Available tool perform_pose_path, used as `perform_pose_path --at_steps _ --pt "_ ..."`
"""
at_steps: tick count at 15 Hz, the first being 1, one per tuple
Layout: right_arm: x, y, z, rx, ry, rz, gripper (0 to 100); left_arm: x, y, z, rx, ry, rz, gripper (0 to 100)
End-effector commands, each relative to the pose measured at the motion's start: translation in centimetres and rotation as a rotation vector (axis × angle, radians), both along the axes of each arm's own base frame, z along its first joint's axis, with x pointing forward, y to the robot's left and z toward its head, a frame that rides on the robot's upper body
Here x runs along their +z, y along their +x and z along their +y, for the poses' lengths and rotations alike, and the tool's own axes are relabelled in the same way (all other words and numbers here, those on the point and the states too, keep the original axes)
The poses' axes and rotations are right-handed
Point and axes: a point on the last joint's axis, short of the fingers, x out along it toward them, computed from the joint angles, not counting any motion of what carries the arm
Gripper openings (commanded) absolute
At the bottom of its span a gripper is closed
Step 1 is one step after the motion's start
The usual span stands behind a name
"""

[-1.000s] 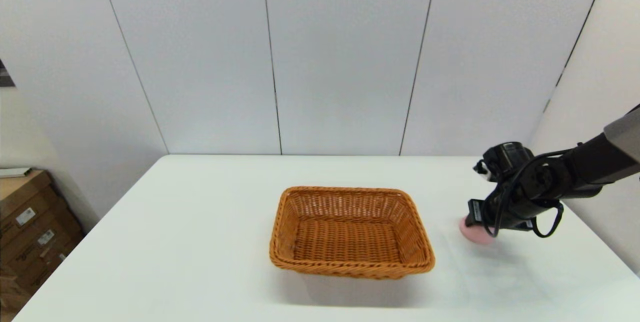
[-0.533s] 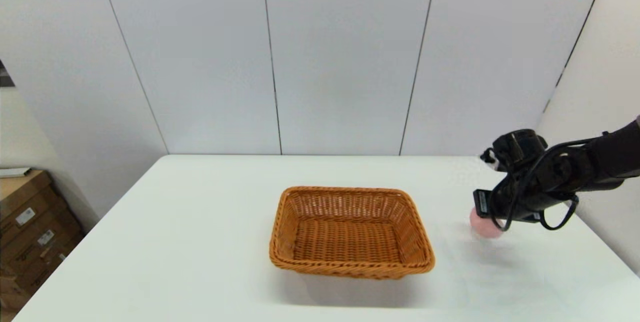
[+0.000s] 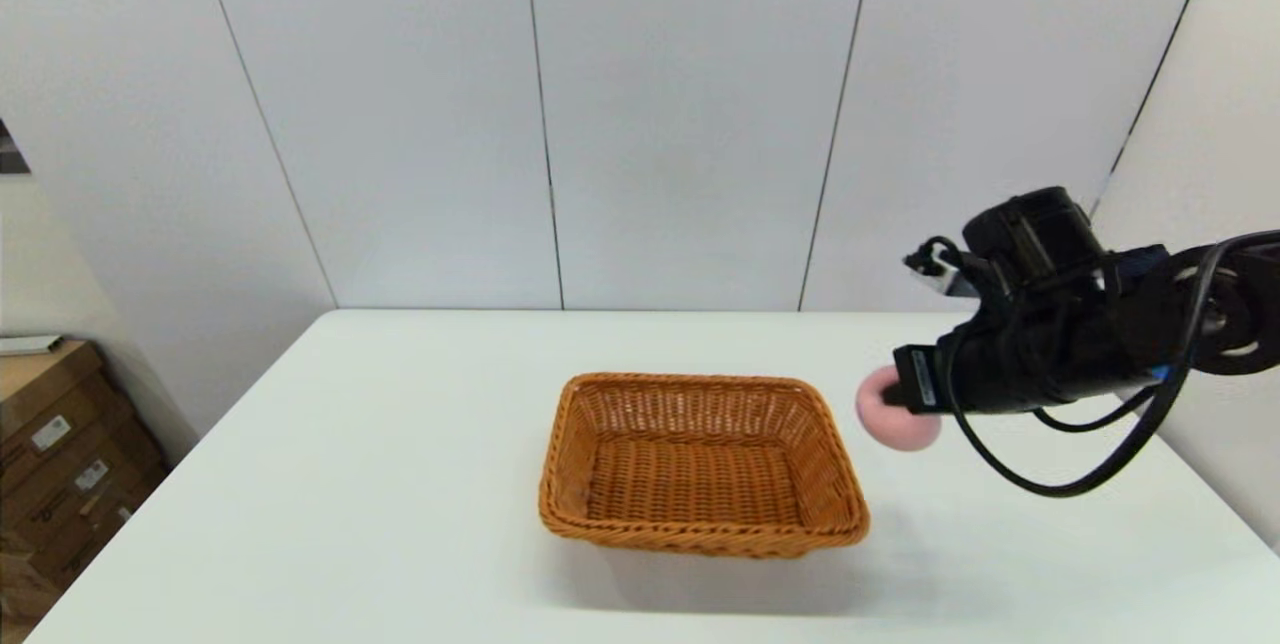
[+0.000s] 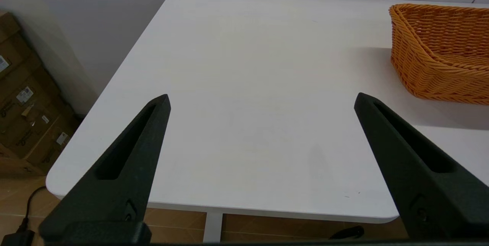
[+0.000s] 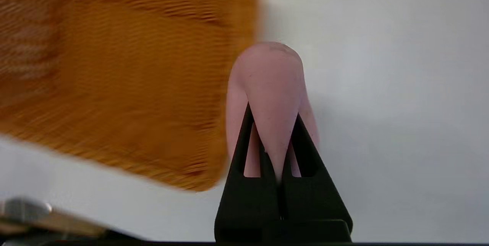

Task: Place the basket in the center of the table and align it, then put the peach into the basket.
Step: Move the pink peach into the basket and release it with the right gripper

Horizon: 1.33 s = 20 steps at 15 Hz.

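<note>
You see the right gripper [image 3: 897,402] pinching the peach [image 3: 893,413] between its two black fingers [image 5: 244,150], holding it in the air just beside the right rim of the basket [image 3: 700,464], which sits near the middle of the table [image 3: 400,444]. Your left gripper [image 4: 261,104] hangs with fingers spread wide over the table's left side, well apart from the basket.

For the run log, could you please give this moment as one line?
right gripper: shut on peach, in the air beside basket | basket: mid-table, empty | left gripper: open, idle
</note>
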Motion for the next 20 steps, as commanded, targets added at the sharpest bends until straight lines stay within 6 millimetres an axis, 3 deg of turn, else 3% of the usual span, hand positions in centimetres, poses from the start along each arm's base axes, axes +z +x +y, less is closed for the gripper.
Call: perform_pose_path --at_steps 1,3,6,11,12,15,18,20 --pt "0.0 1.0 5.5 0.139 0.008 -0.011 0 0.0 0.0 0.0 0.001 -0.001 0.002 100" --pt "-1.0 2.3 7.1 0.167 -0.010 0.031 0 0.0 0.0 0.0 0.001 -0.002 0.001 100" --pt "-4.2 5.0 9.7 0.191 -0.046 0.106 0 0.0 0.0 0.0 0.001 -0.002 0.000 100" --pt "-7.2 5.3 11.6 0.229 -0.091 0.194 0 0.0 0.0 0.0 0.001 -0.002 0.000 100" --pt "-7.6 5.4 11.6 0.230 -0.097 0.201 100 0.0 0.0 0.0 0.001 -0.002 0.001 100" --pt "-7.2 5.6 11.4 0.213 -0.083 0.193 100 0.0 0.0 0.0 0.001 -0.002 0.001 100" --pt "-3.1 5.2 9.9 0.176 -0.030 0.105 100 0.0 0.0 0.0 0.001 -0.002 0.001 100" --pt "-0.2 5.3 7.4 0.117 0.006 0.040 100 0.0 0.0 0.0 0.001 -0.002 0.001 100"
